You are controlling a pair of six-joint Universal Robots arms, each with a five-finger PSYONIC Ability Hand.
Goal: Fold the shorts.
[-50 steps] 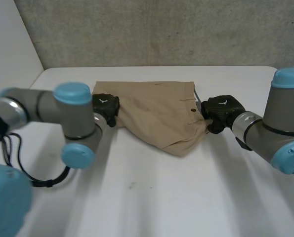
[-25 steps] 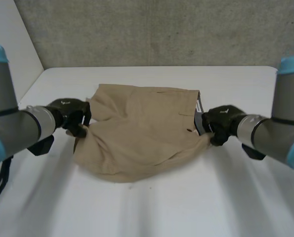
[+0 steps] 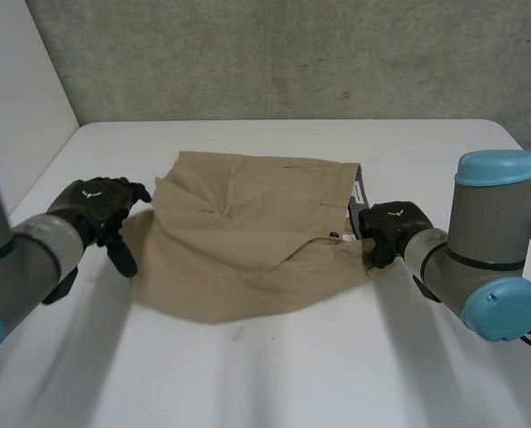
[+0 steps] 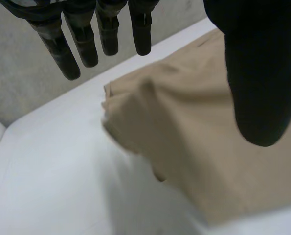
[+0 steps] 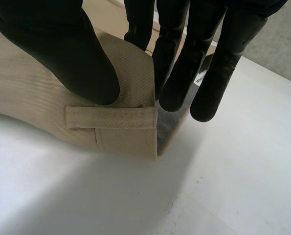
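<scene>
Your left hand (image 3: pixel 97 205) is released. Its fingers (image 4: pixel 81 39) reach out straight and spread, the thumb stands apart from them, and nothing lies between. It hovers just beside the left edge of the shorts (image 3: pixel 247 236), with the cloth below and ahead of the palm.

Your right hand (image 3: pixel 392 225) is grasping the shorts at the right-hand waistband corner. The thumb presses down on the outer face of the band just above a belt loop (image 5: pixel 111 117), and the fingers (image 5: pixel 177 73) curl in behind the band's edge, so the corner is pinched between them and lifted a little off the surface.

The shorts lie at the middle of the white table (image 3: pixel 274 374), between the two hands. They are a plain tan, woven with a fine diagonal twill that you can read in the right wrist view. The belt loop is a flat strip, stitched along both long sides. The inside of the waistband (image 5: pixel 168 131) shows dark grey where the corner turns up. From the head view the garment makes a rough, rounded patch, loosely doubled over, with soft creases running across it, a rumpled bulge near the left edge and a small dark button (image 3: pixel 335 235) by the right hand. The tabletop is smooth and matte, and a rough grey wall (image 3: pixel 292 53) stands behind it.
</scene>
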